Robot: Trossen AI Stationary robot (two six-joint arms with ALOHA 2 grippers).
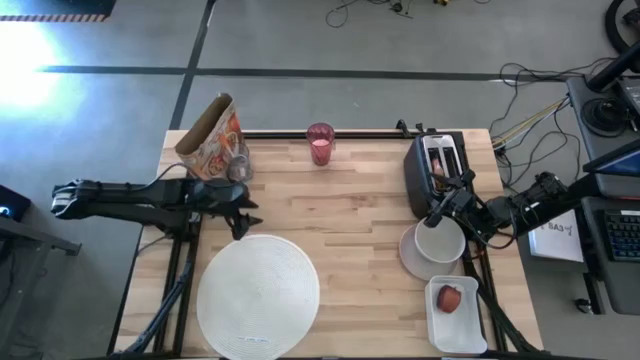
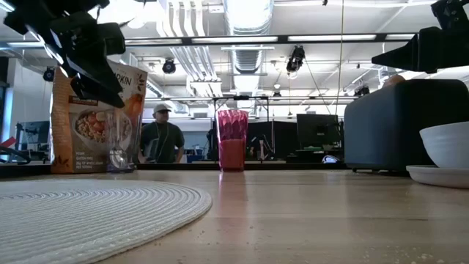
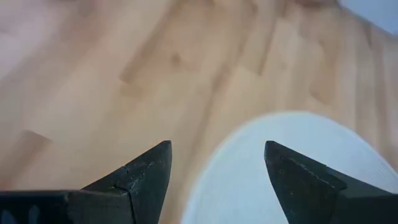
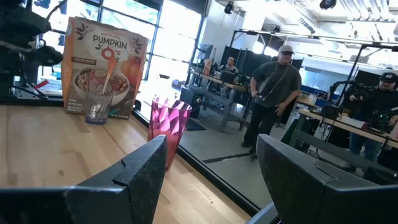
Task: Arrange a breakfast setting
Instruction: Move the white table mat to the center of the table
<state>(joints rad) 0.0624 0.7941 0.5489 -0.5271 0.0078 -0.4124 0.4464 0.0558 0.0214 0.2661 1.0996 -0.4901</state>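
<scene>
From above, the table [image 1: 350,215] carries one large round white plate [image 1: 258,295] at about 7 o'clock. One pink tumbler [image 1: 320,144] stands at 12 o'clock by the far edge. One cereal bag [image 1: 212,135] stands at 10 o'clock, with one clear glass [image 1: 238,163] holding an orange-handled spoon just beside it. One black toaster [image 1: 437,170] sits at 2 o'clock. One white bowl [image 1: 440,241] rests on a second white dish [image 1: 408,252] at 4 o'clock. One white tray [image 1: 457,318] at 5 o'clock holds one red apple [image 1: 450,298]. The left end effector [image 1: 240,212] hangs just past the plate's far rim, its fingers parted and empty. The right end effector [image 1: 440,205] hangs between the toaster and the bowl, fingers wide and empty.

From table height, the plate [image 2: 88,209] fills the near left. The cereal bag [image 2: 95,121] and glass [image 2: 119,143] stand behind it, the tumbler [image 2: 232,139] at centre, and the toaster [image 2: 399,125] and stacked bowl [image 2: 445,145] at the right. One person [image 2: 163,136] stands in the room beyond.

The left wrist view shows two dark fingers [image 3: 140,177] spread over bare wood and the plate's rim [image 3: 280,168].

The right wrist view shows two spread fingers [image 4: 140,180], the tumbler [image 4: 168,127], the glass [image 4: 97,104], the cereal bag [image 4: 102,65], and several people beyond the table, one of them [image 4: 273,96] standing nearest.
</scene>
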